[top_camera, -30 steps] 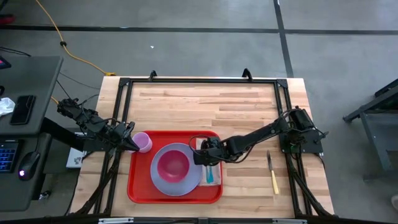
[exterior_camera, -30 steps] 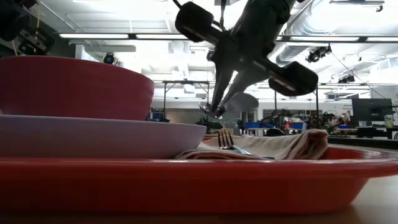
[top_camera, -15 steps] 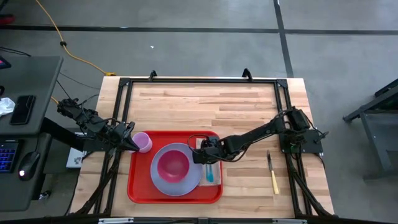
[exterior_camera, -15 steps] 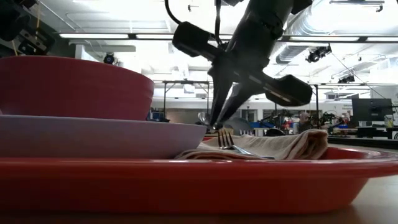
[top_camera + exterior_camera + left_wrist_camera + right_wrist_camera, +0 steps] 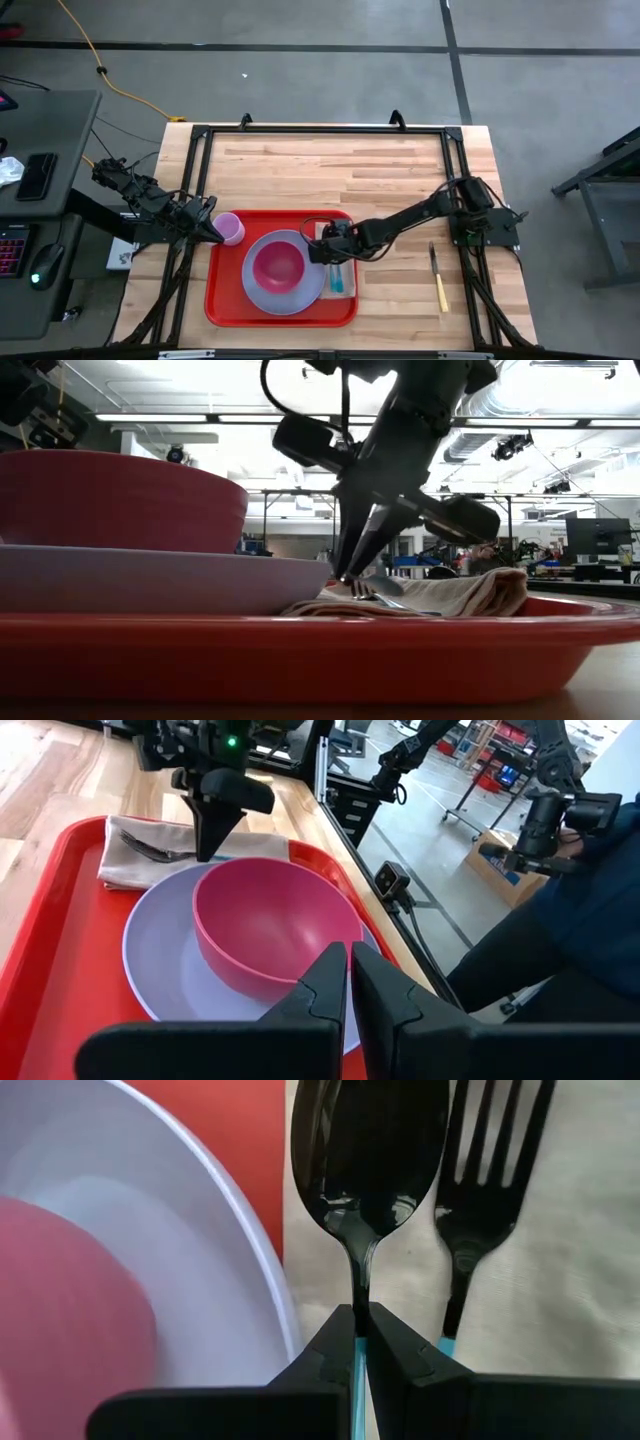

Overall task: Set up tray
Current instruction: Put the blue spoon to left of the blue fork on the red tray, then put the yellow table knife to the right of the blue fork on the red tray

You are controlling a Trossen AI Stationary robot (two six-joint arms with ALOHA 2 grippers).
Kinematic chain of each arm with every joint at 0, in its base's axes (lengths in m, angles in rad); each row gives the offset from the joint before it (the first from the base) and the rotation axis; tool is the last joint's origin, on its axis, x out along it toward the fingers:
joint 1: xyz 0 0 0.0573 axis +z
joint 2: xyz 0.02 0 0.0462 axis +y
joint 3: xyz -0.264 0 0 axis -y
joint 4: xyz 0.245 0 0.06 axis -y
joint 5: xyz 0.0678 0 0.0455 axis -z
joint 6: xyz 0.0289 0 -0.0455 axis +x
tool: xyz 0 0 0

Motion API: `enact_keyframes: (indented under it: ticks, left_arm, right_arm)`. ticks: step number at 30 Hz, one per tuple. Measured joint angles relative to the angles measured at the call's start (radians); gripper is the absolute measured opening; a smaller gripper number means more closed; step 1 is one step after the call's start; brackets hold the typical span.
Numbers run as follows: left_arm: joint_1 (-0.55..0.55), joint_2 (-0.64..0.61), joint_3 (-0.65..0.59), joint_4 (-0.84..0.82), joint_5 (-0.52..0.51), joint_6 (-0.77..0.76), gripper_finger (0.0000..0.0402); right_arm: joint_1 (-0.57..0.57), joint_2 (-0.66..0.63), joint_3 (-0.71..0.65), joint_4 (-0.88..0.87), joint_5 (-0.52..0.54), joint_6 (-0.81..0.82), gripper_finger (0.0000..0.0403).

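Wooden tabletop (image 5: 330, 165) seen from above, its far half bare. The red tray (image 5: 222, 300) sits at the near edge, holding a lavender plate (image 5: 262, 295) with a pink bowl (image 5: 280, 265). The left gripper (image 5: 215, 233), nearly closed, hovers near a lilac cup (image 5: 233, 229) at the tray's left corner. A knife (image 5: 439, 279) lies well right.

Low view: the right gripper (image 5: 350, 572) points down onto the napkin (image 5: 470, 595).

Right wrist view: pinched fingers (image 5: 330, 1350) grasp a spoon (image 5: 368, 1155) beside a fork (image 5: 490, 1180).
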Motion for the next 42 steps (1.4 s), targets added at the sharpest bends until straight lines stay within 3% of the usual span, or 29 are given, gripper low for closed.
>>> enact_keyframes:
  ticks: [20,42]
  left_arm:
    - [0.000,0.000,0.000,0.001,0.010,-0.002,0.0049]
    - [0.000,0.000,0.000,0.000,0.012,0.000,0.0049]
  right_arm:
    - [-0.004,0.012,0.000,0.014,-0.006,0.000,0.0002]
    - [-0.010,0.012,0.000,0.022,-0.008,-0.024,0.0038]
